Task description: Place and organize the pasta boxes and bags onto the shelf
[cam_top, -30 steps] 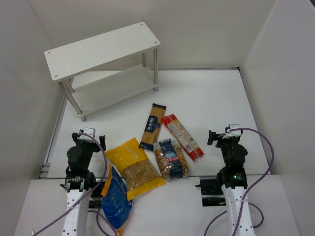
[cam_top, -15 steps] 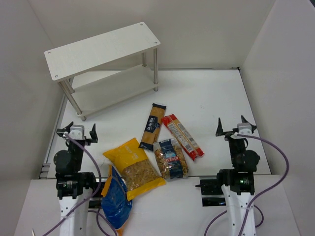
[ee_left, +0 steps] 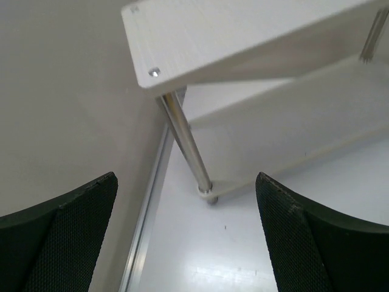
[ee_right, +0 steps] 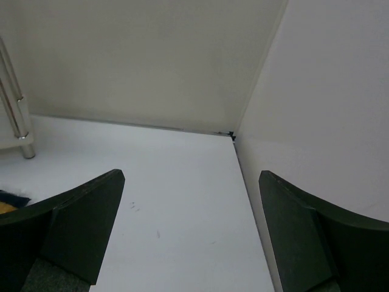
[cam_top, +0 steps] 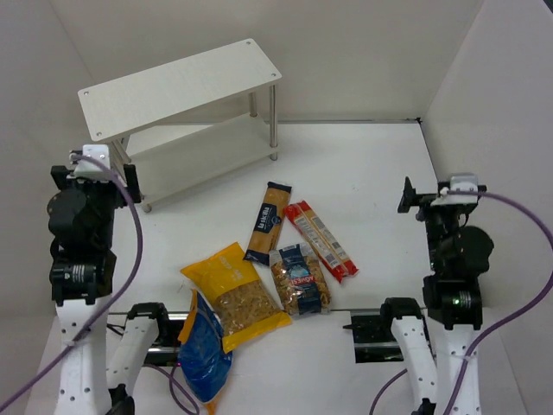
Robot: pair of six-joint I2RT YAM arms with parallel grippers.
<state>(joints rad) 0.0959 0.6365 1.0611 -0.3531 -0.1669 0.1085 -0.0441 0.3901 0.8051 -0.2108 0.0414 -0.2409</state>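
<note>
Packs [cam_top: 235,296] lie unmoved, crinkly film and flat card; left gripper [ee_left: 185,179] and right gripper [ee_right: 191,174] have risen, both gaping empty.

No legible print on pasta packs [cam_top: 300,278]

White shelf [cam_top: 181,86] gleams on silver legs [cam_top: 273,121]; before it, navy-tan box [cam_top: 268,222], red pack [cam_top: 321,240], blue-labelled clear bag [cam_top: 300,278], yellow bag [cam_top: 235,296], orange-ended blue bag [cam_top: 205,350].
</note>
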